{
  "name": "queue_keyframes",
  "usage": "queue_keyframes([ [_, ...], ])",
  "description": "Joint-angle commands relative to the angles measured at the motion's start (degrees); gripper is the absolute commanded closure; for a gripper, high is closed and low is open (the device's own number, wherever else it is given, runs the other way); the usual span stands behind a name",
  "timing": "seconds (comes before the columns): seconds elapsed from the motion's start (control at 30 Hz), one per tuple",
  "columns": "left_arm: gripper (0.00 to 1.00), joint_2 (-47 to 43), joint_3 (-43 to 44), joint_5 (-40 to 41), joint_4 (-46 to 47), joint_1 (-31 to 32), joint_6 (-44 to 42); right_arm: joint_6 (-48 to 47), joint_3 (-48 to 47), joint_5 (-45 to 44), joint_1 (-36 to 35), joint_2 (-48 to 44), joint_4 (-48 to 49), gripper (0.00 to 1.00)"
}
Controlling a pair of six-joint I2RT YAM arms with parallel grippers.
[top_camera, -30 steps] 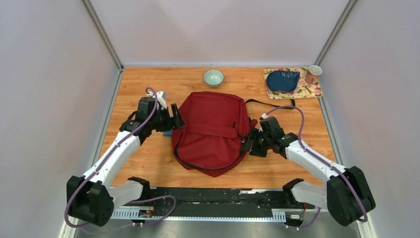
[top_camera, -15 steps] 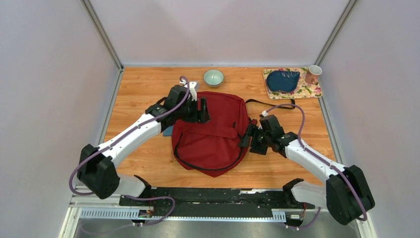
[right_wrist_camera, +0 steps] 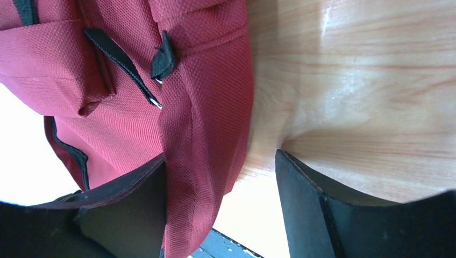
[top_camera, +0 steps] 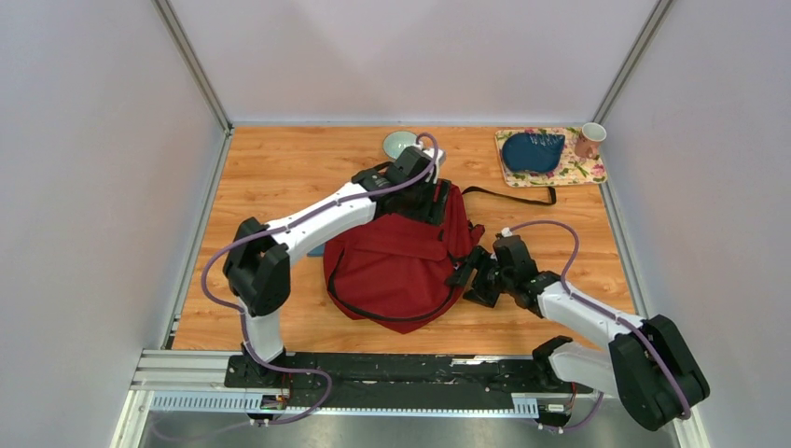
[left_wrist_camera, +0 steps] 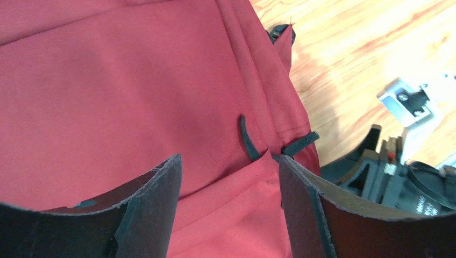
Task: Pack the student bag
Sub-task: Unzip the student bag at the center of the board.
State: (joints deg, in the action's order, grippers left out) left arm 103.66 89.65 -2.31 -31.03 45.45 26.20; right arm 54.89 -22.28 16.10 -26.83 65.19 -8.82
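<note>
Red fabric bag (top_camera: 396, 266) lies flat mid-desk (top_camera: 280, 168), with a black strap (top_camera: 508, 192) trailing off its far right corner.

Left arm reaches across to the bag's far end. Left tool (top_camera: 431, 200) sits over the far right part of the bag. Wrist view: left tool (left_wrist_camera: 228, 166) released, fingers wide apart, only red cloth in the gap. A black zip pull (left_wrist_camera: 247, 141) lies just ahead of the gap. Cannot tell whether the fingers touch the cloth.

Right tool (top_camera: 468, 274) is low at the bag's right edge. Wrist view: right tool (right_wrist_camera: 220, 161) released, straddling the bag's side. One finger is against the cloth, the other over bare wood. A black tab (right_wrist_camera: 163, 56) hangs on the cloth further along.

Bowl (top_camera: 395, 143) stands at the far edge, partly hidden by the left arm. In the far right corner a floral mat (top_camera: 583, 172) carries a blue pouch (top_camera: 532, 151), with a cup (top_camera: 589, 140) at its right end.
</note>
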Motion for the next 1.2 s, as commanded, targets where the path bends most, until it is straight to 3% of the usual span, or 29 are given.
queue_keyframes([
  [0.0, 0.27, 4.44, 6.94, 4.15, -5.71, 2.53, -2.37, 3.29, 1.54, -1.42, 0.11, -3.75, 3.55, 0.3],
  [0.27, 0.31, 10.07, 10.63, 9.07, -7.12, 6.84, -3.34, 3.64, 3.38, -3.27, 0.11, -8.05, 2.67, 0.3],
  [0.73, 0.4, 15.78, 11.95, 14.6, -7.56, 8.25, -3.87, 3.29, 5.32, -2.91, 0.11, -11.66, 2.58, 0.32],
  [0.8, 0.47, 16.4, 12.04, 15.4, -7.56, 8.34, -4.13, 3.12, 5.32, -2.91, 0.02, -11.66, 2.4, 0.33],
  [1.17, 0.56, 19.21, 12.22, 17.25, -6.77, 9.13, -5.89, 2.5, 5.41, -3.26, 0.02, -11.14, 2.23, 0.33],
])
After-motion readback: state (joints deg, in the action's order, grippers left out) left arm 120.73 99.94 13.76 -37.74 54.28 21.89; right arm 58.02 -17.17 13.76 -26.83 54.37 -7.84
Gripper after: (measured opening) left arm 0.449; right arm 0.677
